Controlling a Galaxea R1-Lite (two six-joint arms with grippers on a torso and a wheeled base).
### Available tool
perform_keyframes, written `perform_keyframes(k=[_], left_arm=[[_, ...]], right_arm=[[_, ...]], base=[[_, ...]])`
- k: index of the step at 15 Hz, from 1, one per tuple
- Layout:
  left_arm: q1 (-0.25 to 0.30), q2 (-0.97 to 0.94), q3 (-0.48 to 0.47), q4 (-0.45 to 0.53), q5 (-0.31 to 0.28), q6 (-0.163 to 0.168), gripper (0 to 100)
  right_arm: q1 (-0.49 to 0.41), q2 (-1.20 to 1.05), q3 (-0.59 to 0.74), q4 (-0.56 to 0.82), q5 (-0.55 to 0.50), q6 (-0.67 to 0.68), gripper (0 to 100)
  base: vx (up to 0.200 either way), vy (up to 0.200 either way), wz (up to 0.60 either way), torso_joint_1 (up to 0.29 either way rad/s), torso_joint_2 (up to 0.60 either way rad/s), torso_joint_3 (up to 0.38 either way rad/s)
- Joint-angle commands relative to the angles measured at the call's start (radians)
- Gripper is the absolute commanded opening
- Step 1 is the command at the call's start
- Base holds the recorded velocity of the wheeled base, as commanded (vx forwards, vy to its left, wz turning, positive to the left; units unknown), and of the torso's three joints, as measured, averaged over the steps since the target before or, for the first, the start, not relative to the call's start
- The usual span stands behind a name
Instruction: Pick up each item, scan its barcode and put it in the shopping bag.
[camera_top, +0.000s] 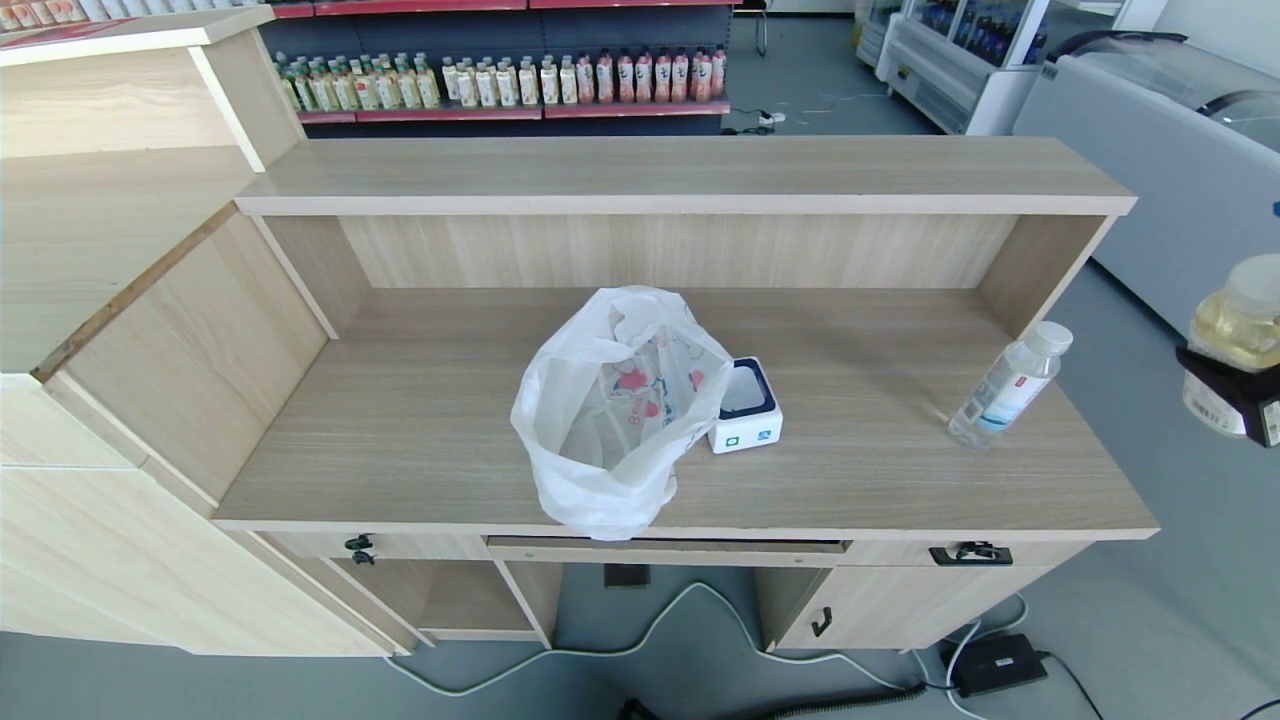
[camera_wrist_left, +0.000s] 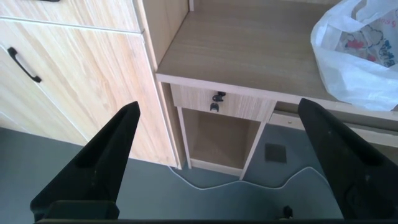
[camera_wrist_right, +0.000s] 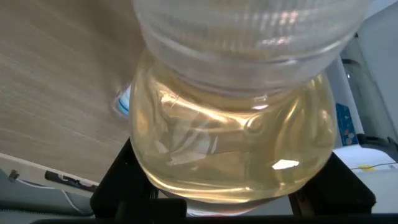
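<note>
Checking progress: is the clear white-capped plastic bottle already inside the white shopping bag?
No, the clear plastic bottle stands on the wooden counter, apart from the white shopping bag.

Pale wooden bench (camera_top: 420, 400) is standing on grey floor (camera_top: 1150, 600), stocked shelf (camera_top: 500, 112) and chest freezers (camera_top: 1150, 140) sitting behind.

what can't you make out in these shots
1. Shopping bag contents: head view, its own crumpled folds hide the bottom.
2. Yellow bottle barcode: head view's right edge cuts the bottle; right wrist view sits too close.
3. Scanner left side: head view, the bag covers it.
</note>
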Motion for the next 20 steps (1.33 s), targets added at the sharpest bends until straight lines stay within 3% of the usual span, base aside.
perform_keyframes(k=[1,7,11,13,20], left_arm=[[-0.002,0.000,0.000,0.000,0.000,-0.001,100],[0.000,0.000,0.000,0.000,0.000,-0.001,100],[0.000,0.000,0.000,0.000,0.000,-0.001,100],[0.000,0.000,0.000,0.000,0.000,-0.001,100],[0.000,0.000,0.000,0.000,0.001,-0.001,100]], right_arm=[[0.002,0.013,0.000,-0.003,0.011,-0.004,0],[0.132,0.144,-0.028,-0.125,0.036,-0.082,0],[0.215,0.243,-0.028,-0.194,0.082,-0.125,0],[0.255,0.371,-0.030,-0.320,0.206,-0.180,0],[0.295,0.532,-0.063,-0.532,0.277,-0.237,0]], base=[[0.000,0.000,0.60,0.007,0.01,0.007],[0.000,0.000,0.60,0.002,0.00,0.002],[0.000,0.000,0.00,0.000,0.00,0.000],[0.000,0.000,0.00,0.000,0.00,0.000],[0.000,0.000,0.00,0.000,0.00,0.000]])
